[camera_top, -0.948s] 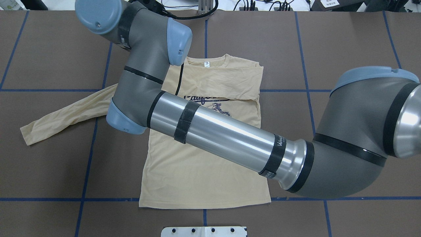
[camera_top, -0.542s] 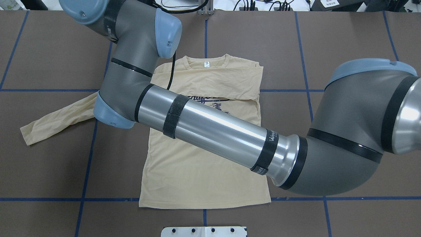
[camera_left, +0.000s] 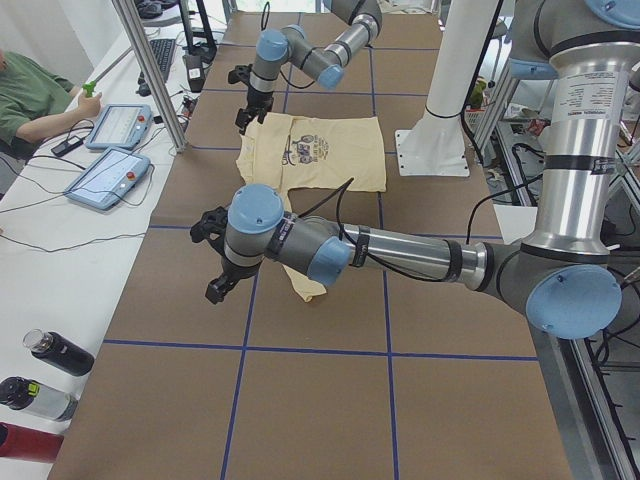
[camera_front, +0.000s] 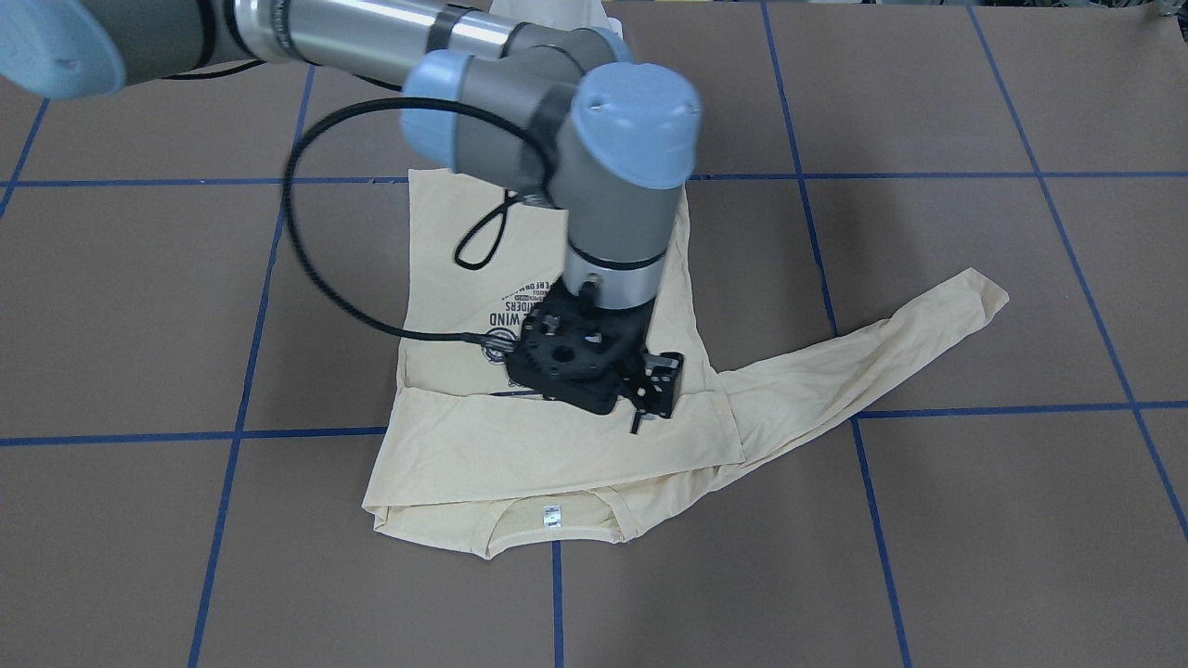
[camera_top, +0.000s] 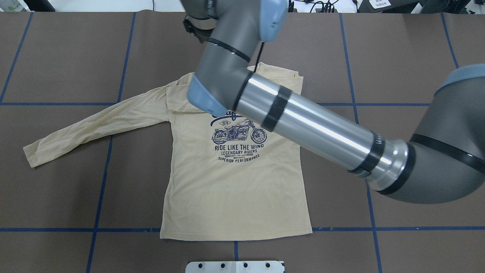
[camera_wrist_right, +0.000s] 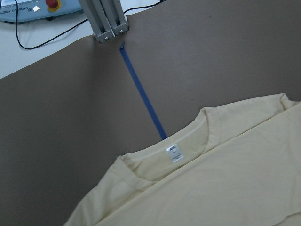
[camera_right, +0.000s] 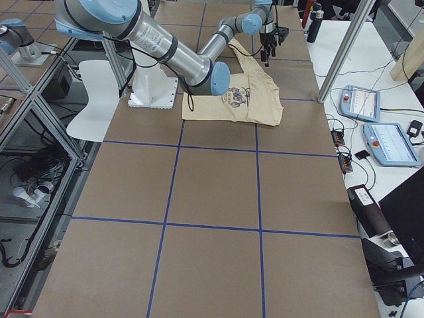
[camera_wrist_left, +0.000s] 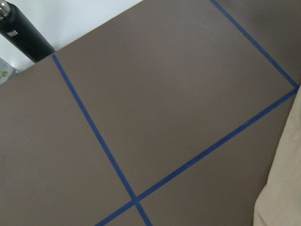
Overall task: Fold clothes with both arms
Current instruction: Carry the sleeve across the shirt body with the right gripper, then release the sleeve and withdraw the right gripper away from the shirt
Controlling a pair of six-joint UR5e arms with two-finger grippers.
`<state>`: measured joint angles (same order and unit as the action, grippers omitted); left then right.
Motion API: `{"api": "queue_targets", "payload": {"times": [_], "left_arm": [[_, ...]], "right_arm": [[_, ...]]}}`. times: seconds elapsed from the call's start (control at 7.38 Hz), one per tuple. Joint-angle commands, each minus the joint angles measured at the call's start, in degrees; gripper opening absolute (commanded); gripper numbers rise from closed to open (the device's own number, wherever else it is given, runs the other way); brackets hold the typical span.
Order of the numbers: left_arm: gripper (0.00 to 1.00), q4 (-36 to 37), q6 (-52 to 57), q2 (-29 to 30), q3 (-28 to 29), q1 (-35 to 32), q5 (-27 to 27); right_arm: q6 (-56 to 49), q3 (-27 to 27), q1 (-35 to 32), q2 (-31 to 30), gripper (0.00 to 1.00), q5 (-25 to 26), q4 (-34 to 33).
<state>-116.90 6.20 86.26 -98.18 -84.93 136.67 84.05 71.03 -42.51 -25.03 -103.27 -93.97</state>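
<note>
Two pincers, the right spread wide open, the left spread or pressed together cannot be told: right pincer [camera_front: 650, 394] hovers over the T-shirt [camera_top: 227, 189] collar, left pincer [camera_left: 215, 265] over bare desk [camera_top: 57, 197] beside the outstretched sleeve [camera_top: 94, 125] cuff. T-shirt lies flat mid-desk, print up. It looks thin, limp and light, probably best pinched at cuff and shoulder.

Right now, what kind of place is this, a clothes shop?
Probably a robot lab, not a shop: robot arms reach over a table gridded with blue tape, and control tablets sit on a side bench.
</note>
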Motion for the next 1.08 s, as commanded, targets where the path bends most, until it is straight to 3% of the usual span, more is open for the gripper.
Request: {"api": "queue_targets", "payload": {"times": [0.0, 0.27, 0.68, 0.95], "left_arm": [[1.00, -14.61, -14.03, -7.13, -0.44, 7.80, -6.38], [1.00, -21.32, -27.66, -9.18, 0.09, 13.80, -6.94], [0.97, -23.02, -38.86, -9.18, 0.53, 20.83, -12.37], [0.75, -28.09, -46.84, -8.74, 3.50, 24.35, -13.88]], "right_arm": [[-18.03, 15.75, -7.90, -18.65, 1.00, -7.96, -0.43], [-33.80, 22.28, -17.47, -31.86, 1.00, -18.31, 2.81], [-52.86, 23.36, -28.73, -49.18, 1.00, -27.66, 12.39], [-58.90, 23.36, -32.80, -53.71, 1.00, -29.35, 13.55]]}}
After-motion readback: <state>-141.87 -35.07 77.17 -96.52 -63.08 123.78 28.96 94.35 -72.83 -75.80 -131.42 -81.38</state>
